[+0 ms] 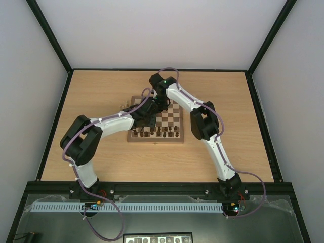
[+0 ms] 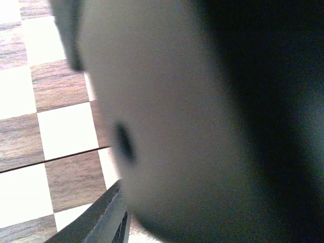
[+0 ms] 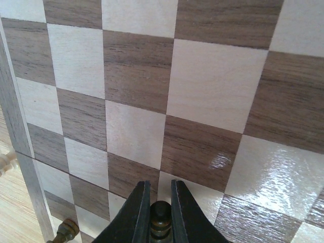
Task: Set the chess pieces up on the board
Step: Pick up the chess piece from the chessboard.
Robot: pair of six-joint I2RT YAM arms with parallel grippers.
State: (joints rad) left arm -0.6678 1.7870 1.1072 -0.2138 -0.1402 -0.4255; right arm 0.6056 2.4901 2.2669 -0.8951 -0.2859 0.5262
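1 dark chessman (image 3: 161, 218) is being pinched by the right gripper (image 3: 161, 191), lower-centre frame, probably for upright lowering onto the board (image 3: 202, 86); the left gripper (image 1: 153, 110) is partly open.

Light wood table (image 1: 101, 162) carries the board (image 1: 172, 114); pale chess pieces (image 3: 5, 162) alongside.

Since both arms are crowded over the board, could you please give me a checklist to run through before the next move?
1. Grip: right end effector shut on the dark piece: ok.
2. Landing area: board squares ahead of it bare: ok.
3. Left wrist view: not ok, a blurred dark grey shape covers most of it.
4. Whether left end effector is open or shut: partly open.
5. Clearance between left arm and right arm: cannot tell; they overlap in the top view.
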